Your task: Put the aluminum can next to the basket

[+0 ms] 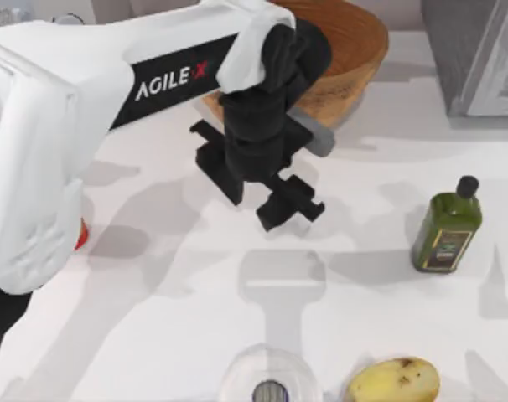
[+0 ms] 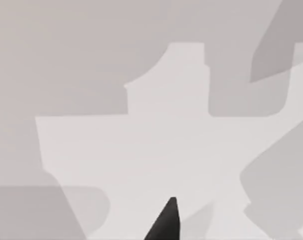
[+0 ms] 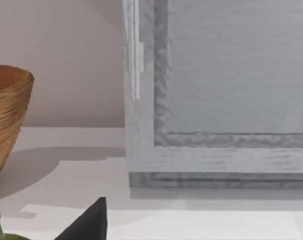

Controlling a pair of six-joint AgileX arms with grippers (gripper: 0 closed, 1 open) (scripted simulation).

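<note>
Top view has the left arm (image 1: 111, 92) reaching across the table (image 1: 153, 335), its gripper (image 1: 262, 180) hovering above bare tabletop just in front of the basket (image 1: 355, 50). The claw stands open and empty. A sliver of red at the arm's right edge may be the can (image 1: 82, 234), well apart from the basket; I cannot tell for sure. An olive oil bottle (image 1: 447, 230) stands at right, a potato (image 1: 394, 381) near the front edge.
</note>
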